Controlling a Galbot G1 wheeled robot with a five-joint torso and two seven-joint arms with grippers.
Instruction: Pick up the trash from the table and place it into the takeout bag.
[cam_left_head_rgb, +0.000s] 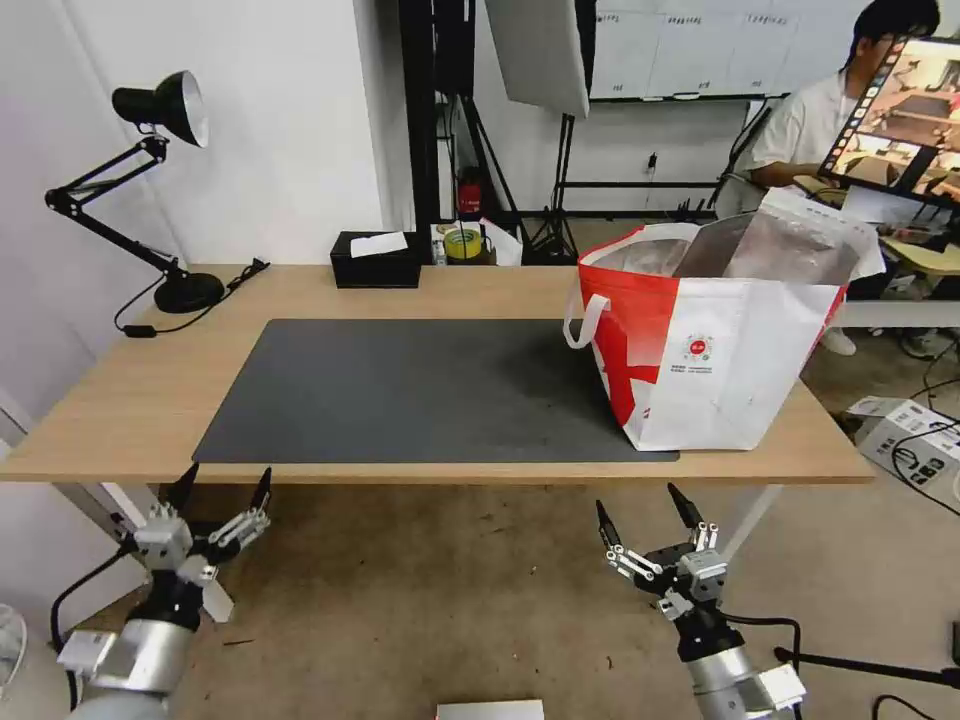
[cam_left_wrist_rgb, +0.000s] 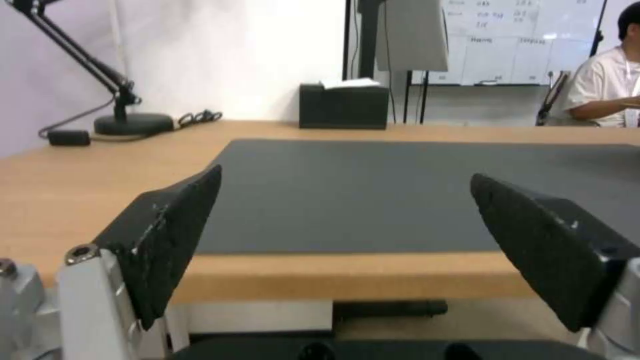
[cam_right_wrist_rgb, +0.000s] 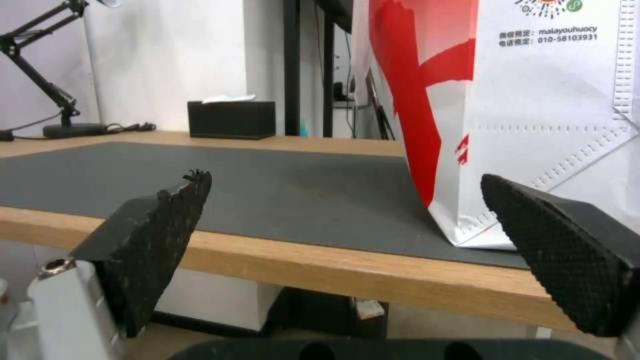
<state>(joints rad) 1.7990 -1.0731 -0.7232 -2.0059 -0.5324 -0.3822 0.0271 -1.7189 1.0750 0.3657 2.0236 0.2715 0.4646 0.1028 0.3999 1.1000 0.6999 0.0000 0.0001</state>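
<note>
Though gaping, tools (cam_left_head_rgb: 224, 478) (cam_left_head_rgb: 642, 502) (both) above table (cam_left_head_rgb: 120, 400) level

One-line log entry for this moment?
left gripper: open, above table level | right gripper: open, above table level | takeout bag: upright on table

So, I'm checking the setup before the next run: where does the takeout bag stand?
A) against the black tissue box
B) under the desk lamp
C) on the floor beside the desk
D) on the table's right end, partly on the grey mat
D: the takeout bag stands upright on the right end of the table, its base overlapping the right edge of the grey mat.
</note>
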